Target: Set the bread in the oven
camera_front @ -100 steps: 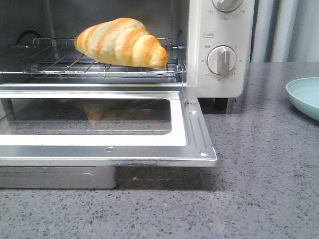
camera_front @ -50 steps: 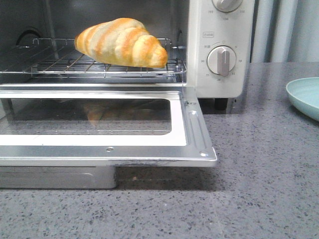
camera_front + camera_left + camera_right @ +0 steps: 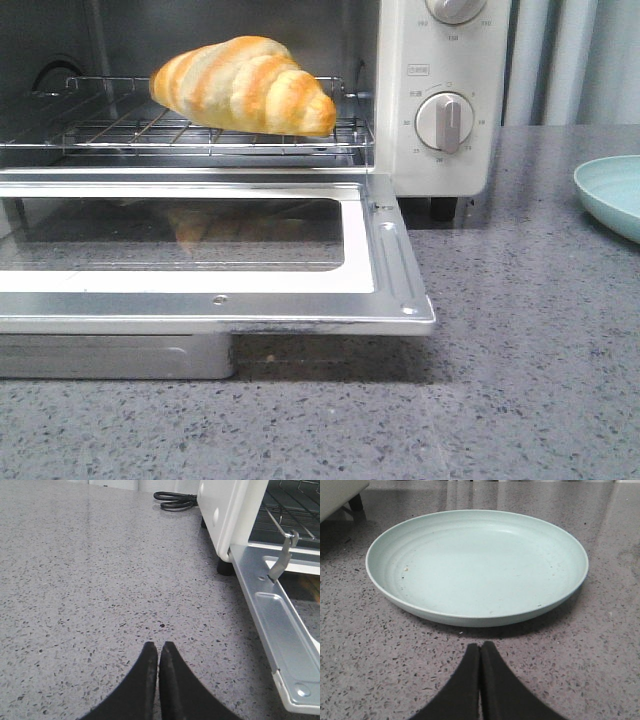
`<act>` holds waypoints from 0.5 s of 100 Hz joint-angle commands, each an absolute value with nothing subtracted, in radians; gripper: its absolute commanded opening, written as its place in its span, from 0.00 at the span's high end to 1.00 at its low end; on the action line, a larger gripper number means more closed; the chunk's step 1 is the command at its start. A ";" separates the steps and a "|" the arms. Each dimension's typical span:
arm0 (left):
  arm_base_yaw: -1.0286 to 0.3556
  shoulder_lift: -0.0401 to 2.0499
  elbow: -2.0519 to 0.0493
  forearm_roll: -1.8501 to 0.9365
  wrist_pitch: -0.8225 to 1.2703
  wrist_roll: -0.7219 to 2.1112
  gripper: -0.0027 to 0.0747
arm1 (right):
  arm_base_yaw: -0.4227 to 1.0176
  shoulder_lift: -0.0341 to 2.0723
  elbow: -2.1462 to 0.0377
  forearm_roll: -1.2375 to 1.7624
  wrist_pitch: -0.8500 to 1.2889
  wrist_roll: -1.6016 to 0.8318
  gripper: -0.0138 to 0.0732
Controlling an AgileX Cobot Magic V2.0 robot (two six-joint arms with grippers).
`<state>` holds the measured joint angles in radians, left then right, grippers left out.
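Front view: the bread (image 3: 243, 84) lies on the wire rack (image 3: 200, 130) inside the oven (image 3: 440, 100), above the door (image 3: 215, 300), which hangs fully open and level; its position matches the two earlier front frames, so nothing in the scene has shifted over the last second. A timer dial (image 3: 446, 121) sits to the right of the oven cavity, and the rim of a pale green plate (image 3: 610, 195) lies on the countertop (image 3: 520, 380) well to the right of the oven. No arm appears here. Left wrist view: the left gripper (image 3: 158, 652) hovers low over bare countertop beside the oven's left wall, its jaws pressed together and holding nothing; a black power cord (image 3: 175, 500) lies behind the oven. Right wrist view: the right gripper (image 3: 480, 652) rests just in front of the plate, which carries no bread, jaws likewise pressed together on nothing. Judged from this unchanged scene, the placement appears complete, and only closing the door might remain.
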<state>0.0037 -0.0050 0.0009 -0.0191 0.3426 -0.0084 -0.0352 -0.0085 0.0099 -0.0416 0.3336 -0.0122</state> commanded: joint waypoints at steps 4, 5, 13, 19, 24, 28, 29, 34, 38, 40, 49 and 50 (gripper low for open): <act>0.006 -0.034 0.025 -0.012 0.297 -0.027 0.99 | -0.035 -0.030 0.023 -0.050 0.306 -0.009 0.93; 0.006 -0.034 0.025 -0.012 0.297 -0.027 0.99 | -0.035 -0.030 0.023 -0.050 0.306 -0.009 0.93; 0.006 -0.034 0.025 -0.012 0.297 -0.021 0.99 | -0.035 -0.030 0.023 -0.050 0.306 -0.009 0.93; 0.006 -0.034 0.025 -0.012 0.297 -0.014 0.99 | -0.035 -0.030 0.023 -0.050 0.306 -0.009 0.93; 0.006 -0.034 0.025 -0.012 0.297 -0.014 0.99 | -0.035 -0.030 0.023 -0.050 0.306 -0.009 0.93; 0.006 -0.034 0.025 -0.014 0.297 -0.014 0.99 | -0.035 -0.030 0.023 -0.050 0.306 -0.009 0.93; 0.006 -0.034 0.025 -0.014 0.297 -0.014 0.99 | -0.035 -0.030 0.023 -0.050 0.306 -0.009 0.93; 0.006 -0.034 0.025 -0.014 0.297 -0.014 0.99 | -0.035 -0.030 0.023 -0.050 0.306 -0.009 0.93; 0.006 -0.034 0.025 -0.014 0.297 -0.014 0.99 | -0.035 -0.030 0.023 -0.050 0.306 -0.009 0.93; 0.006 -0.034 0.025 -0.014 0.297 -0.014 0.99 | -0.035 -0.030 0.023 -0.050 0.306 -0.009 0.93; 0.006 -0.034 0.025 -0.014 0.297 -0.014 0.99 | -0.035 -0.030 0.023 -0.050 0.306 -0.009 0.93; 0.006 -0.034 0.025 -0.014 0.297 -0.014 0.99 | -0.035 -0.030 0.023 -0.050 0.306 -0.009 0.93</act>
<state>0.0037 -0.0050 0.0009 -0.0165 0.3444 -0.0112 -0.0352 -0.0085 0.0099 -0.0416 0.3336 -0.0122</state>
